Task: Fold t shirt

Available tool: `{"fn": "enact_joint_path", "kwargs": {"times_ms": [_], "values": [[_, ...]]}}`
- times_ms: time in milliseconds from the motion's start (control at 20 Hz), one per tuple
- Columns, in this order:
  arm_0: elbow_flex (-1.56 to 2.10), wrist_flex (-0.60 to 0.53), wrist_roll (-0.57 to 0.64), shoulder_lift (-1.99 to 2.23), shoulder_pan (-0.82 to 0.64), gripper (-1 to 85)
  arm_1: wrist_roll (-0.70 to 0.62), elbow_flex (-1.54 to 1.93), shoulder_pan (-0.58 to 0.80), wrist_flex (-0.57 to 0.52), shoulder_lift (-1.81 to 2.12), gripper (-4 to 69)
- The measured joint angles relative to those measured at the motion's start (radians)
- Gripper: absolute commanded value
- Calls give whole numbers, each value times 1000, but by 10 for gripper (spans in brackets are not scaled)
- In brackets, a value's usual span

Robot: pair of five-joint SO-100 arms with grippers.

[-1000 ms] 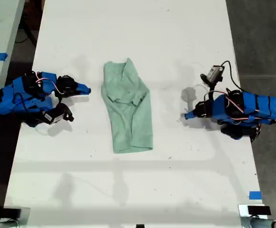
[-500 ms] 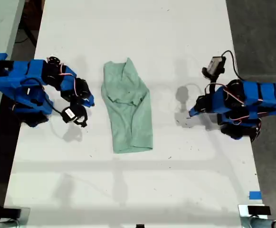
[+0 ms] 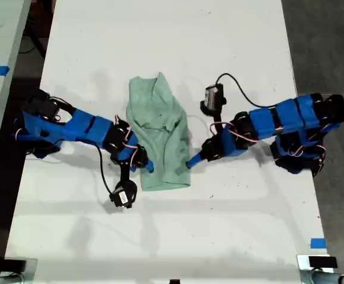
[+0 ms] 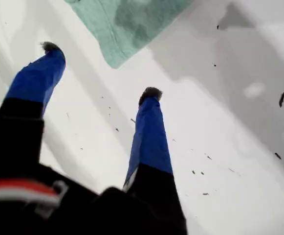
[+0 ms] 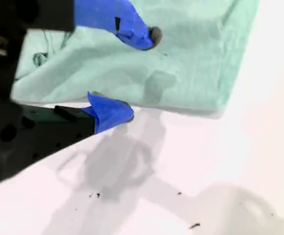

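Note:
The pale mint-green t shirt lies wrinkled in a long narrow shape at the middle of the white table. My first gripper reaches in from the exterior view's right and stands open over bare table just beside the shirt's lower corner; its fingers touch no cloth. My second gripper comes from the exterior view's left, open, straddling the shirt's edge. One of its fingertips is over the cloth and the other is over the table beside it.
The white table has dark floor past its edge on the exterior view's right. A blue tape mark sits near the front corner there. A second pale surface with blue tape lies beyond the left edge.
Both arms have stretched in from the table's sides to the shirt's lower end. The shirt has not moved.

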Motion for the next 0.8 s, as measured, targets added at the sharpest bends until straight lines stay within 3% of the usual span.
{"fn": "enact_joint_path", "kwargs": {"times_ms": [350, 450, 550, 800], "values": [[-135, -54, -67, -255, 78, 192, -35, -236, -12, -28, -341, 337], [-152, -81, -67, -276, 78, 142, -44, -253, -12, -31, -383, 336], [-155, -115, -66, -285, 74, 3, -43, -253, -12, -49, -405, 336], [-172, -126, -63, -288, 66, -3, -44, -253, -12, -91, -474, 334]]}}
